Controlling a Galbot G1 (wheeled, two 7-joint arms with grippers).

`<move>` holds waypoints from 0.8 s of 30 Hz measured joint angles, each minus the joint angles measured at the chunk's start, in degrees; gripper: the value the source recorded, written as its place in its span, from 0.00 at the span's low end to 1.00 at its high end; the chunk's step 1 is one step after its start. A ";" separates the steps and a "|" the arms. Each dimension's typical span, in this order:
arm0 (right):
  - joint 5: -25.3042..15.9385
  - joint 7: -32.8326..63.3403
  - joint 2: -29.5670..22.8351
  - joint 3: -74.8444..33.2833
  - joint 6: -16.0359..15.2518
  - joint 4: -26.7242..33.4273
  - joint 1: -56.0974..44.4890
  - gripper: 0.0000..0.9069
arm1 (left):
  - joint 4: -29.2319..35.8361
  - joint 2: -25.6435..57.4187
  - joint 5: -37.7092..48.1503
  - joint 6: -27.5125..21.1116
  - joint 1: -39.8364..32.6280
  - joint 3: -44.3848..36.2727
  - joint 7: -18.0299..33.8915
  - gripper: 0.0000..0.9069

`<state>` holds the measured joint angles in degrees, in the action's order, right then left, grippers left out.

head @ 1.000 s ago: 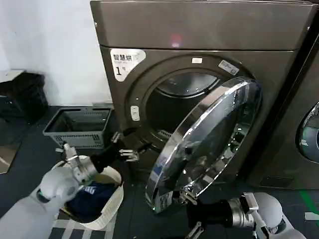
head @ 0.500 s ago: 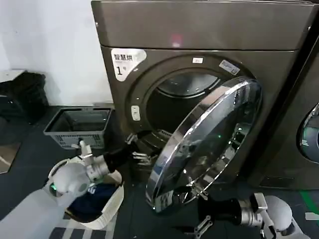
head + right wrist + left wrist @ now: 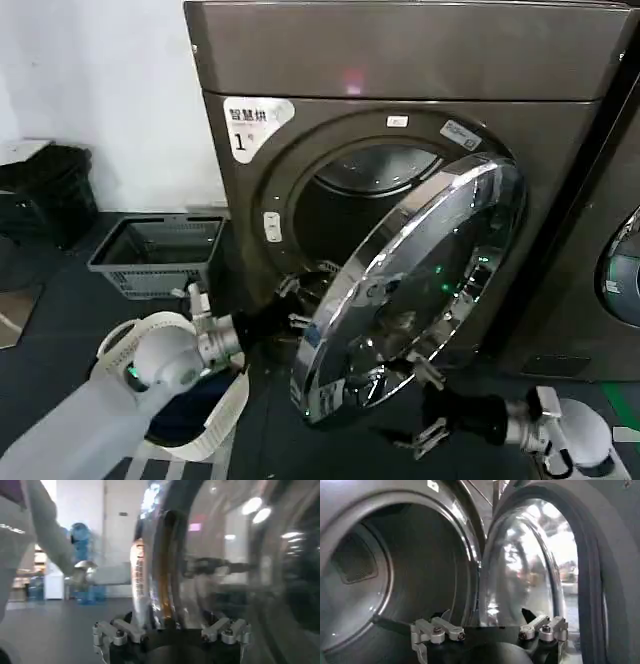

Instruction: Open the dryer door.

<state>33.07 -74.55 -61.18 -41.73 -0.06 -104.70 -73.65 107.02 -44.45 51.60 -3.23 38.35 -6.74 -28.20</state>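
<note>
The bronze-brown dryer (image 3: 400,60) with its "1" sticker faces me. The dryer door (image 3: 420,290), chrome-rimmed with dark glass, stands swung out on its right hinge, and the drum opening (image 3: 340,215) shows behind it. My left gripper (image 3: 294,303) is open at the opening's lower left, just behind the door's free edge. In the left wrist view this gripper (image 3: 490,626) has its fingers spread wide, the door's inner side (image 3: 525,570) straight ahead and the drum (image 3: 395,570) beside it. My right gripper (image 3: 428,405) is open under the door's lower rim. In the right wrist view its fingers (image 3: 170,630) straddle the chrome rim (image 3: 160,565).
A grey crate (image 3: 160,250) sits on the floor left of the dryer. A white laundry basket (image 3: 228,405) with dark blue clothes is under my left arm. A neighbouring dark machine (image 3: 600,200) stands close on the right. Dark bags (image 3: 50,190) lie by the left wall.
My left gripper has moved right, up to the door's free edge at the drum opening. My right gripper has slid right beneath the door. The door has hardly moved.
</note>
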 joint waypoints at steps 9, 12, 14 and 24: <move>-0.13 -0.25 -1.88 -8.76 0.86 2.12 -1.46 1.00 | 0.28 -0.66 0.06 -0.07 -1.33 -1.79 -0.15 1.00; -0.06 -0.16 -2.60 -11.66 1.10 2.69 -1.82 1.00 | 0.68 -0.99 0.02 -0.16 -1.79 -2.63 -0.14 1.00; 0.17 -0.14 -3.03 -13.75 1.30 2.92 -2.14 1.00 | 0.98 -1.14 0.02 -0.30 -1.88 -2.93 -0.08 1.00; 4.47 3.52 -4.52 -24.81 1.66 4.57 -3.38 1.00 | 2.39 -1.19 -0.18 -0.43 -2.23 -4.49 0.00 1.00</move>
<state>37.54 -71.03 -65.70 -66.54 1.61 -100.13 -77.03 109.40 -45.64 51.42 -3.66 36.11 -11.23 -28.19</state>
